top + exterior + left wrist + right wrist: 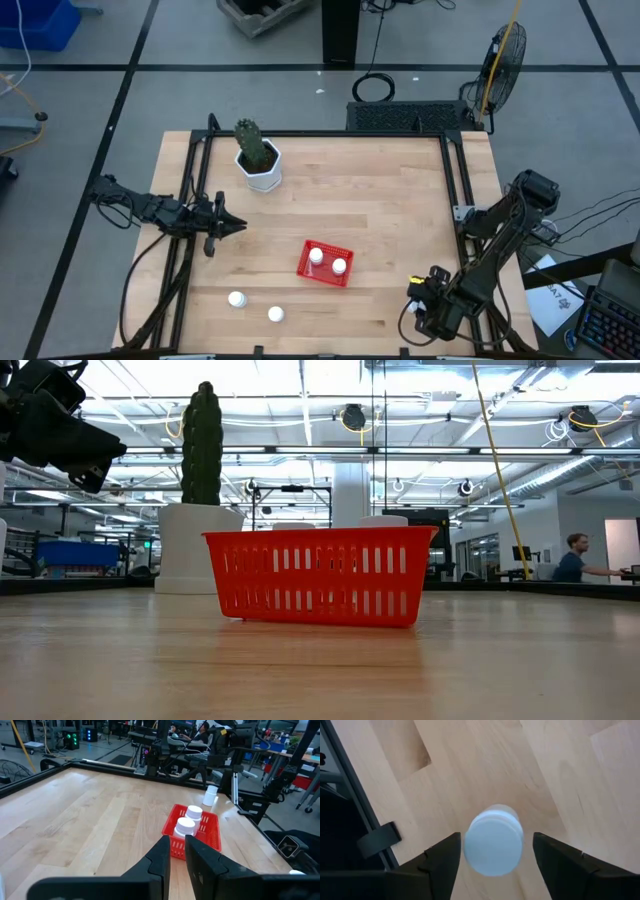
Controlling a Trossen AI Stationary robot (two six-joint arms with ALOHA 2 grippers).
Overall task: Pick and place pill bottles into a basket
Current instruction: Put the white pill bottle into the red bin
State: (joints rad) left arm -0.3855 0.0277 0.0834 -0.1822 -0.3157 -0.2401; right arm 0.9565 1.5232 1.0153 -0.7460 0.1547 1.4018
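right gripper (492, 865): jaws wide around bottle (493, 840) | left gripper (174, 855): jaws narrow, empty | basket (325, 264): two bottles

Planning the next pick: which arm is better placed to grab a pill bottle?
The right. Its open claw already straddles a pill bottle at the table's near right edge; the left claw is shut, away from any bottle.

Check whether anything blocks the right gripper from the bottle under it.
Nothing visible does. The right gripper is open, its fingers either side of a pill bottle, with only bare table around it.
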